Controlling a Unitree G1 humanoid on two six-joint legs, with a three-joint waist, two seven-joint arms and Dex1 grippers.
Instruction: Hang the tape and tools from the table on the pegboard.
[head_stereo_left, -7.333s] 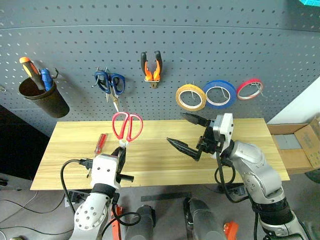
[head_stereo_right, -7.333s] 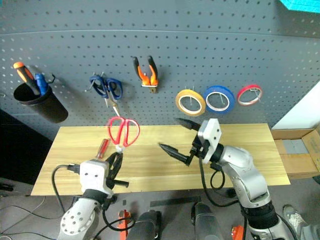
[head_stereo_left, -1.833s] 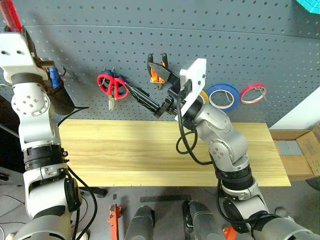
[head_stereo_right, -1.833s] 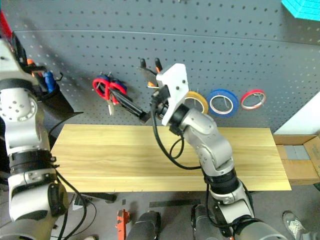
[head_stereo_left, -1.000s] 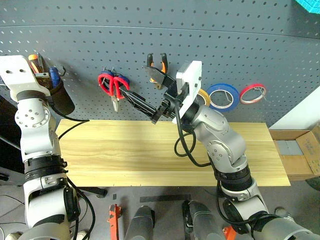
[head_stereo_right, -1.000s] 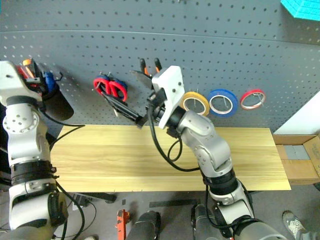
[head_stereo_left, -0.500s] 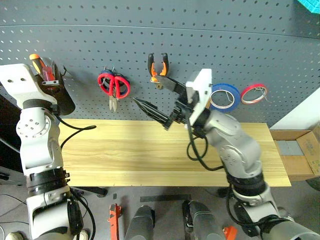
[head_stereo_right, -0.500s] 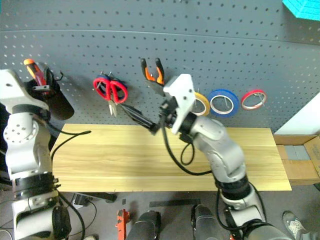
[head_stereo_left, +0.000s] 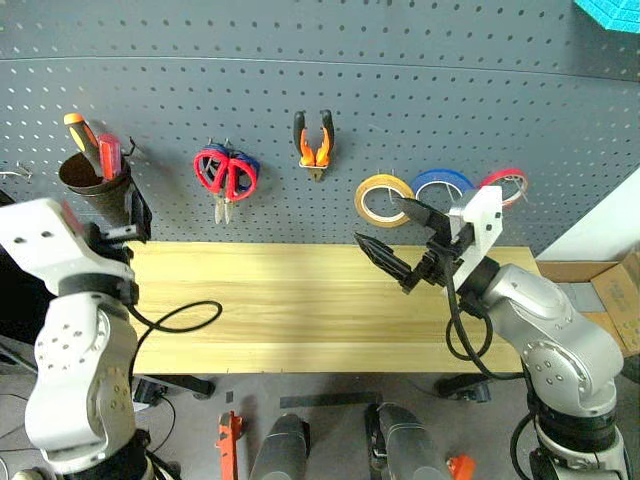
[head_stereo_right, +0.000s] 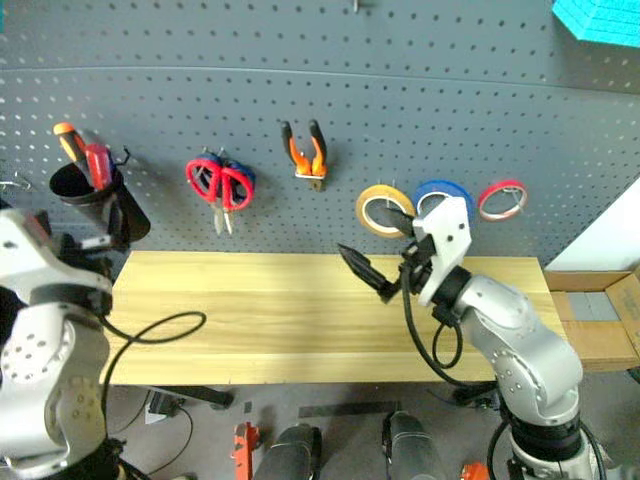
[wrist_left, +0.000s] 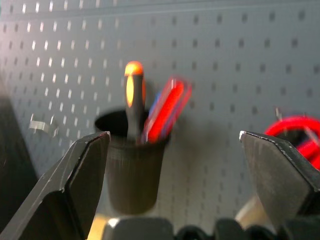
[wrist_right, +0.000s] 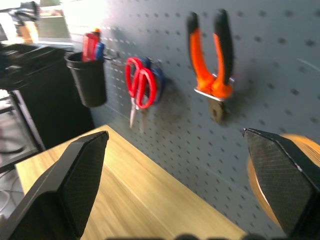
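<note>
Wooden table (head_stereo_left: 280, 310) bare edge to edge — right tool (head_stereo_left: 392, 238) spread above it, empty

The table (head_stereo_left: 300, 300) was pale wood, smooth and matt; the pegboard (head_stereo_left: 400, 90) looked like matt grey perforated metal; the cup (head_stereo_left: 100, 190) seemed dull black plastic.

The table (head_stereo_left: 300, 310) lies bare across mid-frame; along the pegboard (head_stereo_left: 400, 110) above, hung scissors (head_stereo_left: 225, 175), pliers (head_stereo_left: 314, 140) and tape rings crowd the passage.
</note>
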